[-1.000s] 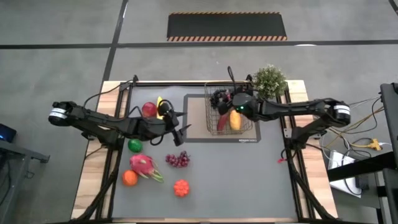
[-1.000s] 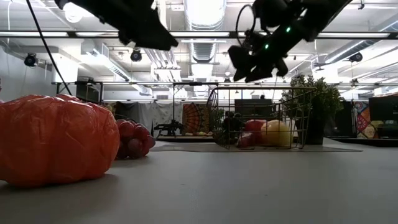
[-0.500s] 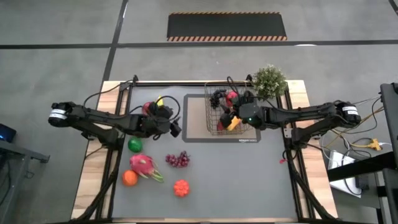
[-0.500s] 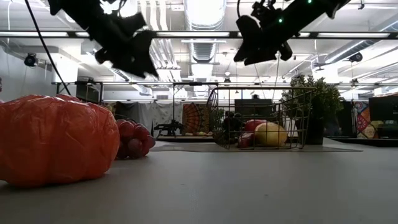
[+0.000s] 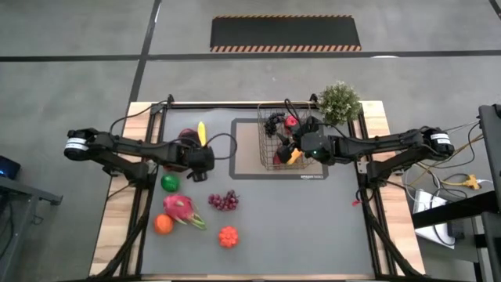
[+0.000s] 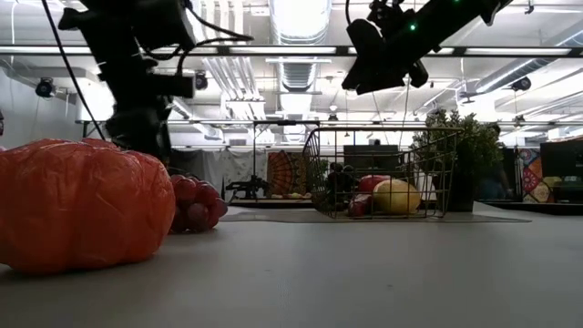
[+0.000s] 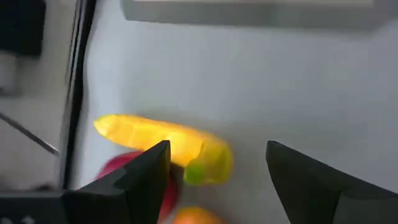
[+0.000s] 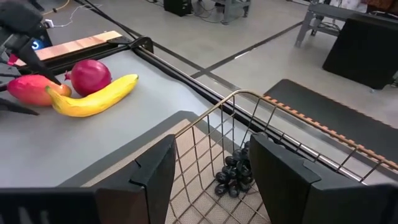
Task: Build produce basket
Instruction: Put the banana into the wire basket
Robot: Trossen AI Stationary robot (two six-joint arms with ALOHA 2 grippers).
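The wire basket [image 5: 286, 143] stands on a brown mat [image 5: 243, 153], with dark grapes [image 8: 232, 174], a red apple [image 6: 369, 185] and a yellow-orange fruit [image 6: 398, 196] inside. My right gripper [image 8: 211, 149] hangs open above the basket, holding nothing. My left gripper [image 7: 217, 155] is open and tilted down above a banana [image 7: 163, 146], a red apple [image 8: 91, 76] and a mango [image 8: 30, 88] at the far left. A green fruit [image 5: 170, 182], a dragon fruit [image 5: 182, 210], an orange [image 5: 163, 224], red grapes [image 5: 224, 200] and an orange-red fruit [image 5: 228, 236] lie on the near left of the table.
A bushy potted plant [image 5: 339, 100] stands just behind the basket's far right corner. Black frame rails [image 5: 156, 117] run along the table's left, right and far sides. In the low view the orange-red fruit [image 6: 82, 214] fills the near left.
My left gripper has drawn back toward the table's left edge, come down and tipped from nearly level to pointing down over the banana. My right gripper has risen a little above the basket and shifted slightly toward the near edge.
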